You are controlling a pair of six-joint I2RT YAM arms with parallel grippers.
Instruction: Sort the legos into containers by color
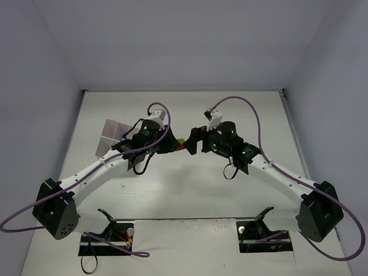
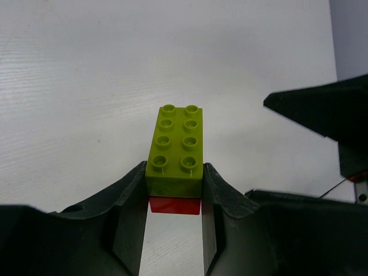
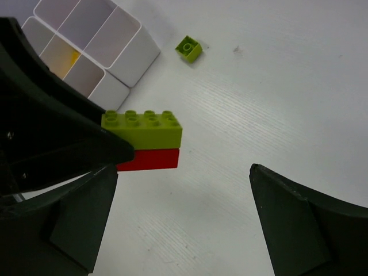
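Note:
My left gripper [image 2: 174,168] is shut on a stack of two legos, a lime-green brick [image 2: 177,144] on top of a red brick [image 2: 174,204]. The fingers pinch the stack's near end. In the right wrist view the green brick [image 3: 146,129] and the red brick [image 3: 150,159] stick out from the left gripper's dark finger [image 3: 63,144]. My right gripper [image 3: 181,172] is open and empty, its fingers on either side of the space just past the stack. A small green lego [image 3: 189,48] lies on the table near the white tray [image 3: 135,54]. The other legos are out of view.
The tray [image 1: 110,137] sits at the left, behind my left arm. One cell holds something yellow [image 3: 70,57]. Both grippers [image 1: 171,144] [image 1: 192,141] meet at the table's middle, tips close together. Grey walls close in the left, right and far sides.

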